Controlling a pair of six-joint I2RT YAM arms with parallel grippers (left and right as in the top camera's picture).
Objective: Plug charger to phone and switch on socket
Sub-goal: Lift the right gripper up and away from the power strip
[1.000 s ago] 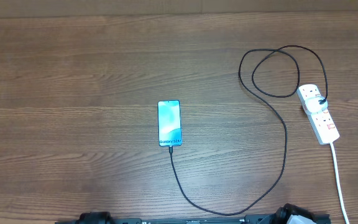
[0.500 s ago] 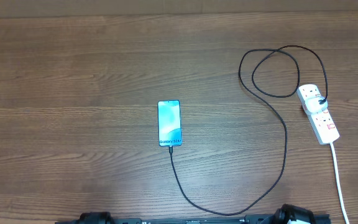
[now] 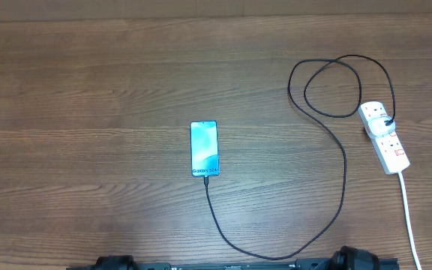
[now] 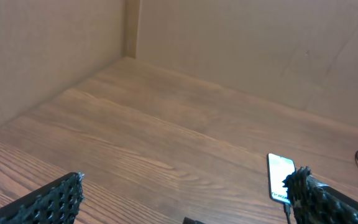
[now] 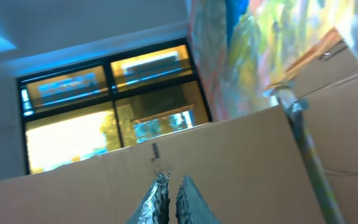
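Note:
The phone point(image 3: 205, 148) lies flat mid-table, its light blue screen up. The charger point(image 3: 343, 180), a thin black cable, runs from the phone's near end in a wide curve to the right, loops at the back and ends at a white plug in the socket point(image 3: 385, 136). The socket is a white power strip at the right with a red mark. My left gripper point(image 4: 186, 179) is open wide and empty, high over the wood, with the phone point(image 4: 281, 177) beside its right finger point(image 4: 319, 196). My right gripper point(image 5: 173, 180) is shut on nothing and points up, away from the table.
Cardboard walls point(image 4: 229, 43) enclose the far and left sides of the table. The strip's white cord point(image 3: 409, 217) runs to the near edge at the right. Both arm bases point(image 3: 358, 260) sit at the bottom edge of the overhead view.
The right arm has drawn back at the bottom edge: its white part and a black cable at the right edge have left the overhead view. Phone, charger and socket have not moved.

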